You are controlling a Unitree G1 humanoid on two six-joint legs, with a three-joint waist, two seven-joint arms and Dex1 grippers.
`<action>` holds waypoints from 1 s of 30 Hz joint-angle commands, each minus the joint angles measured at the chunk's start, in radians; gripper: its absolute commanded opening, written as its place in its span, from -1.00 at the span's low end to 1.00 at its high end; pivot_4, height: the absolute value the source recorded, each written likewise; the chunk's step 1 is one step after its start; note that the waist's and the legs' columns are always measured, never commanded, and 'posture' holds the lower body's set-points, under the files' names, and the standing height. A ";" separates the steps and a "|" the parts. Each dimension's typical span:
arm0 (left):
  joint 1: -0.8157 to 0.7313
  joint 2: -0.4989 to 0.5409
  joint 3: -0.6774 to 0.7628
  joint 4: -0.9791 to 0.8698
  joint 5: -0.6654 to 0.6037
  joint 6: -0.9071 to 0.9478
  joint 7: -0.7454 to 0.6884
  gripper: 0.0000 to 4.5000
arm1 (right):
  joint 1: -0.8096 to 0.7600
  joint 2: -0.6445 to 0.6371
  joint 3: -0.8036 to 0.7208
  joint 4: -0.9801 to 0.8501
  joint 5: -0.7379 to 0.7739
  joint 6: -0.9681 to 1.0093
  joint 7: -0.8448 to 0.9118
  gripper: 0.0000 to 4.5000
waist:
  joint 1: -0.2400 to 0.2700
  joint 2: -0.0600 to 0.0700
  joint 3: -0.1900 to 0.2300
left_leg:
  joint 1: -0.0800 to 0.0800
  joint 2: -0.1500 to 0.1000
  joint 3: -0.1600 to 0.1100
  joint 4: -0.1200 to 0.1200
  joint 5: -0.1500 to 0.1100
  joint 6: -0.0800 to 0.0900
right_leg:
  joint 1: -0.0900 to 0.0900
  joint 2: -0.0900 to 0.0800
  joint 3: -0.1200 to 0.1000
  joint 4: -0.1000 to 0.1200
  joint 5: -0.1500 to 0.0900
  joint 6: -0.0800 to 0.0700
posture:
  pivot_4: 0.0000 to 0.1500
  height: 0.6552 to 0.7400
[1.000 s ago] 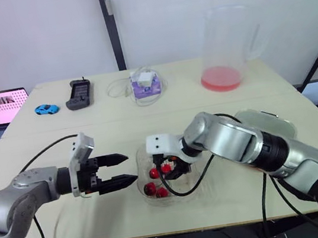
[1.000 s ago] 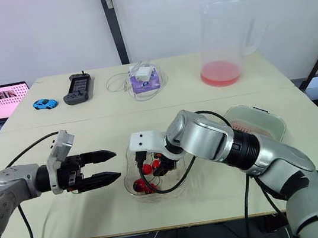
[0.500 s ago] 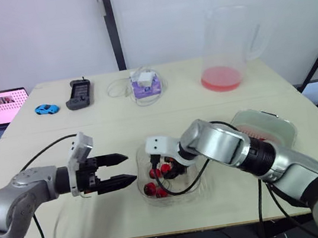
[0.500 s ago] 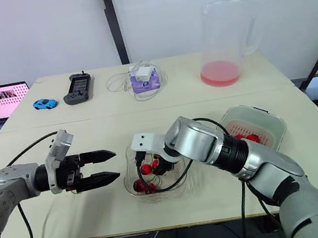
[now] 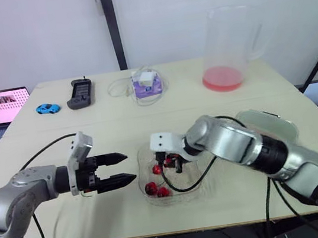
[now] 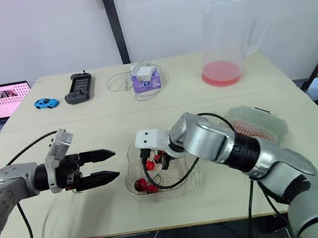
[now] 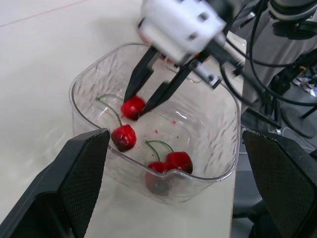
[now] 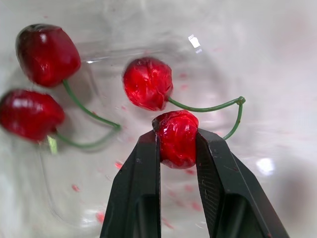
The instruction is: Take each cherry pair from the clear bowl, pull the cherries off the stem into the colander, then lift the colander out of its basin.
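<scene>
Near the front edge of the table [image 5: 117, 119], inside the clear bowl [image 7: 218, 99], the right claw [image 7: 137, 102] grips one cherry [image 8: 177, 139] of a stemmed pair, seemingly to lift it out; the left claw [image 5: 129, 166] hovers open beside the bowl, likely ready to pull.

Glossy cherries [image 8: 177, 137], clear plastic bowl [image 7: 224, 115]

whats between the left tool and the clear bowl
Nothing: only a strip of bare table separates the left tool from the clear bowl, seen in the right eye view.
</scene>
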 commanded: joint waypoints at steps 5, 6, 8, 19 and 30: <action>-0.138 -0.070 0.038 0.089 0.015 -0.089 0.045 1.00 | 0.160 -0.112 -0.234 -0.138 -0.047 -0.370 0.005 -0.57 | 0.005 -0.002 0.000 | 0.000 0.000 0.000 0.001 0.000 0.000 | 0.001 0.000 0.000 -0.001 0.000 0.000 | 1.00 0.84; -0.158 -0.079 0.038 0.103 0.010 -0.087 0.048 1.00 | 0.193 -0.119 -0.256 -0.160 -0.070 -0.415 -0.016 -0.57 | 0.003 -0.002 0.000 | 0.000 0.000 0.000 0.001 0.000 0.000 | 0.002 0.000 -0.001 -0.001 0.000 0.000 | 1.00 0.84; -0.188 -0.092 0.031 0.123 0.003 -0.079 0.045 1.00 | 0.250 -0.132 -0.286 -0.202 -0.109 -0.476 -0.039 -0.57 | 0.000 -0.002 0.000 | 0.000 0.000 0.000 0.001 0.000 0.000 | 0.002 0.000 0.000 -0.001 0.000 0.000 | 1.00 0.84; -0.356 -0.268 0.006 0.172 -0.050 -0.005 0.156 1.00 | 0.445 -0.099 -0.335 -0.183 -0.534 -0.948 -0.329 -0.57 | 0.006 -0.003 0.000 | 0.000 -0.001 0.000 0.002 0.000 -0.001 | 0.002 -0.001 0.000 -0.001 0.000 0.000 | 1.00 0.84; -0.405 -0.451 -0.034 0.159 0.019 -0.071 0.317 1.00 | 0.525 -0.003 -0.383 -0.134 -0.850 -1.134 -0.525 -0.57 | 0.002 -0.003 0.000 | 0.000 -0.001 0.000 0.002 0.003 -0.006 | 0.002 0.000 0.000 0.001 0.000 0.000 | 1.00 0.84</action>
